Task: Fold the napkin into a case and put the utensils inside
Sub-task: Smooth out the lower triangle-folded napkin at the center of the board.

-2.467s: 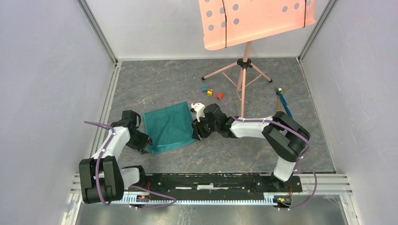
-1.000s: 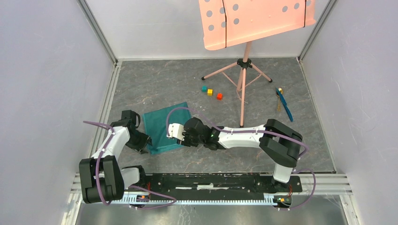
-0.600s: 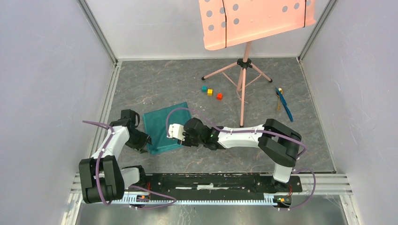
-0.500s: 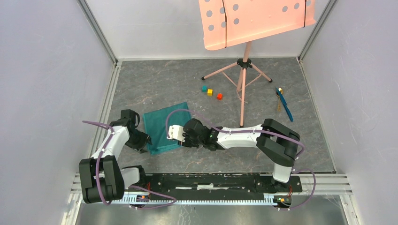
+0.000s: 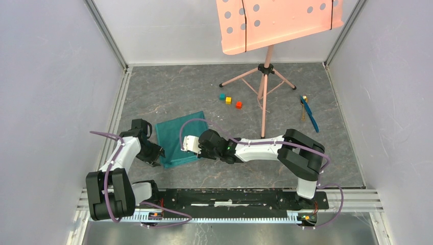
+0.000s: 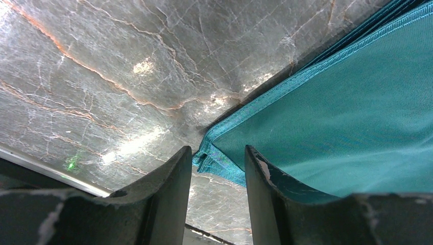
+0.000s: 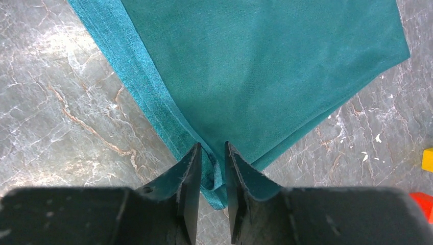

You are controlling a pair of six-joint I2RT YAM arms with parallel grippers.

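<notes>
The teal-green napkin (image 5: 173, 133) lies nearly square left of centre, with a narrow fold along its near edge. My left gripper (image 5: 156, 153) sits at its near left corner. In the left wrist view its jaws (image 6: 217, 153) stand apart, with the napkin's corner (image 6: 357, 112) just beyond the tips and bare floor between them. My right gripper (image 5: 191, 145) is at the napkin's right edge. In the right wrist view it (image 7: 212, 148) is nearly closed on a fold of the napkin's hem (image 7: 255, 66). The utensils, a blue piece (image 5: 309, 115) and a golden-bowled one (image 5: 304, 99), lie far right.
Three small cubes, teal (image 5: 222, 96), yellow (image 5: 228, 100) and red (image 5: 238, 104), sit behind the napkin. A pink music stand's pole (image 5: 264, 109) and tripod legs stand between the napkin and the utensils. Walls enclose the floor on the left, right and far sides.
My right gripper moved a little and began closing on the napkin's right edge. In the last half second it barely shifted. The left arm stayed put.
</notes>
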